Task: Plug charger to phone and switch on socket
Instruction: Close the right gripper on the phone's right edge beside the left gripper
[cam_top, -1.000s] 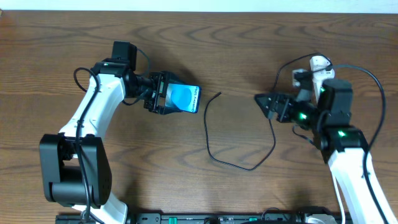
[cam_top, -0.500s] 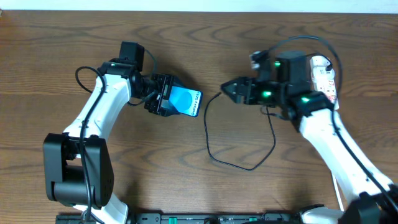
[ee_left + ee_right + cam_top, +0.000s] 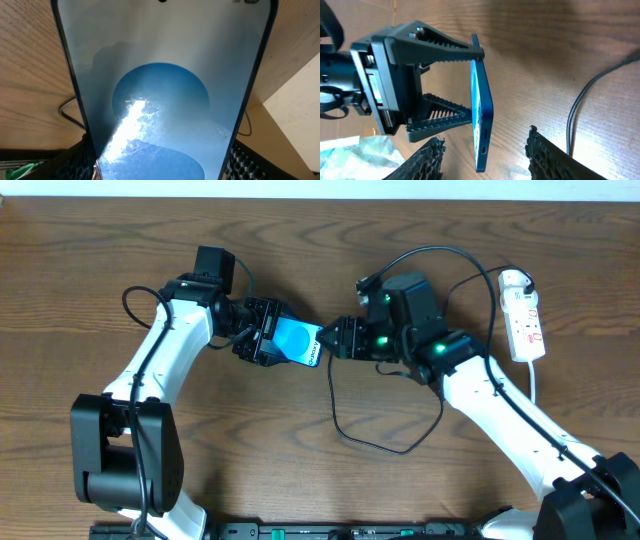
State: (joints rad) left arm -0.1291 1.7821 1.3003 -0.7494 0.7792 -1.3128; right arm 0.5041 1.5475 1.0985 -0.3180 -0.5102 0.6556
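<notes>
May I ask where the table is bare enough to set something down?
Free: top-left corner; wood between left arm base and thin black cable. Crowded: centre, left end effector and right end effector at the slim blue phone.

Right arm swings from right edge of surface across to centre. Right fingers, a second ago well apart from phone, now just beside its free end, one either side, not touching. Charger tip, earlier in plain view, now hidden under right fingers in overhead view. Socket, earlier partly covered by right arm, now fully uncovered. Left arm shifts slightly toward centre.
</notes>
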